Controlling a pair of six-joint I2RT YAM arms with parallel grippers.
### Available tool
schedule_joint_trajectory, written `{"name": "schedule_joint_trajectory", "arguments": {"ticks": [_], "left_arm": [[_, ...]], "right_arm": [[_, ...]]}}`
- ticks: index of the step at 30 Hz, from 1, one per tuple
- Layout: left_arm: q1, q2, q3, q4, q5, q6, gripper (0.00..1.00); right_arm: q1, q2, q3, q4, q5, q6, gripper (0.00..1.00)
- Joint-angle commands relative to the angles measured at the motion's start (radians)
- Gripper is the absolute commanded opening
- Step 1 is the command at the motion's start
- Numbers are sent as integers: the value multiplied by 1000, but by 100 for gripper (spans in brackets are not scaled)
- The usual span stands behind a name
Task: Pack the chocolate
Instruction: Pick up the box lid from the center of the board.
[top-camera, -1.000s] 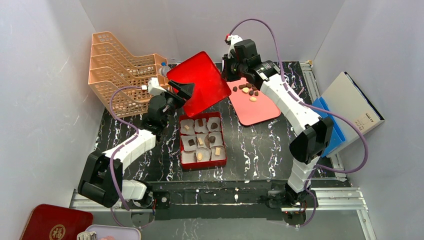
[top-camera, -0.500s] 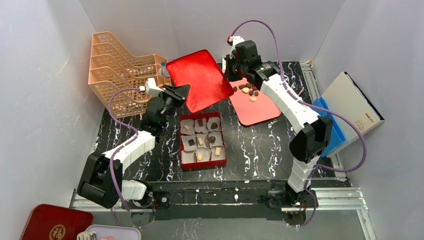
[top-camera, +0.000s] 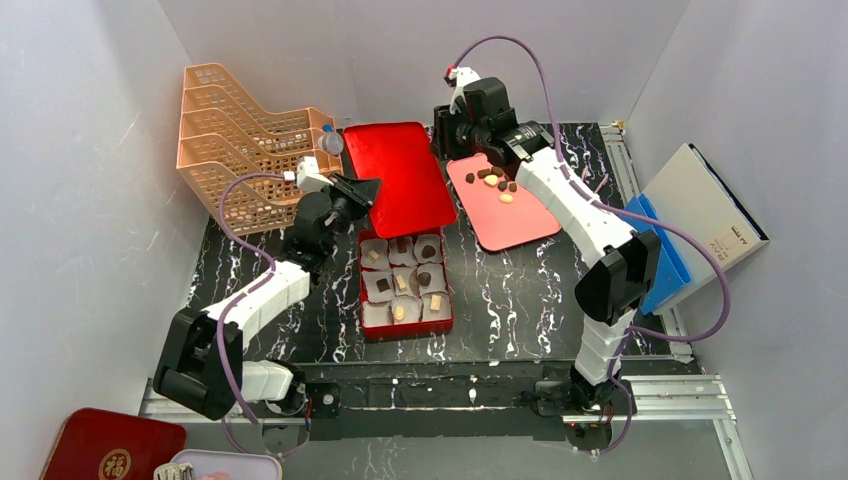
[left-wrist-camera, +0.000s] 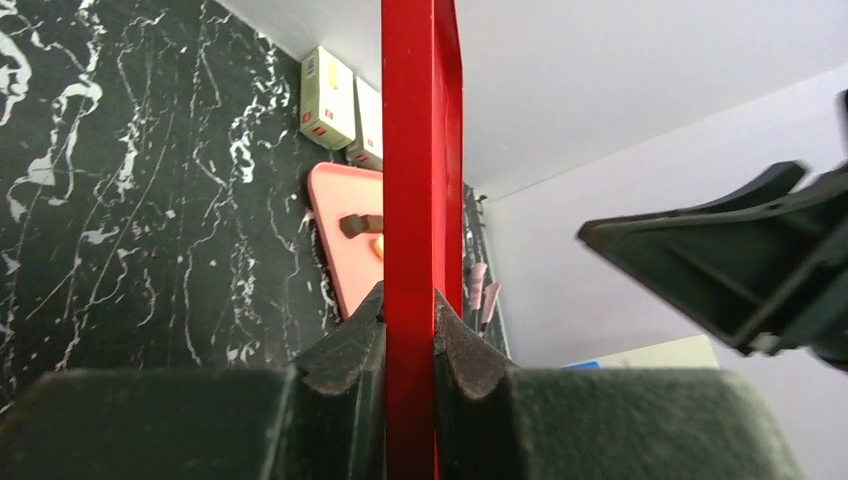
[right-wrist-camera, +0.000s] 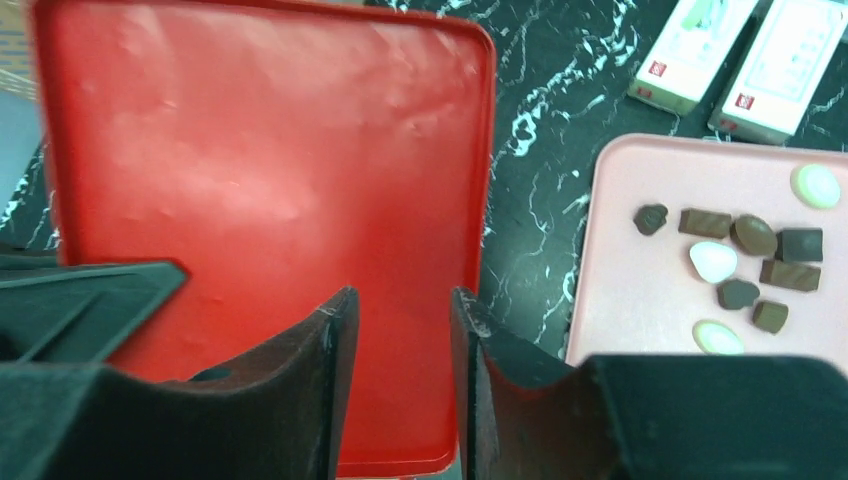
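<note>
Brown and pale chocolate (top-camera: 492, 180): loose cluster at far end of pink tray (top-camera: 515, 225), strung across its width; more pieces sit in cups of red box (top-camera: 408, 333). Left gripper (left-wrist-camera: 410, 322) pinching red lid (top-camera: 398, 178) edge; right gripper (right-wrist-camera: 400, 325) jaws parted above it. Black veined table (top-camera: 520, 290), white walls (top-camera: 80, 200)

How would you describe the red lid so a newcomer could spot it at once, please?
Above the black table, look just behind the red box of paper cups. The lid is the flat, bare red panel between the orange baskets and the pink tray, its left edge pinched by the left gripper.
</note>
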Motion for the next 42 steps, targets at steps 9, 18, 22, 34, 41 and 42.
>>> {"name": "schedule_joint_trajectory", "arguments": {"ticks": [9, 18, 22, 34, 41, 42], "left_arm": [[-5, -56, 153, -198, -33, 44, 0], [-6, -108, 250, -468, -70, -187, 0], [-5, -161, 285, -598, -87, -287, 0], [-5, -264, 357, -912, -61, -651, 0], [-6, -208, 453, -1056, -24, -673, 0], [-5, -191, 460, -1056, -3, -672, 0]], "right_arm": [[8, -32, 119, -22, 4, -4, 55], [8, -264, -164, 41, 135, -82, 59], [8, -400, -359, 175, 196, -155, 59], [9, -821, -745, 352, 127, -377, 63], [9, -863, -594, 136, -147, -440, 68], [8, -861, -573, 105, -179, -445, 68]]}}
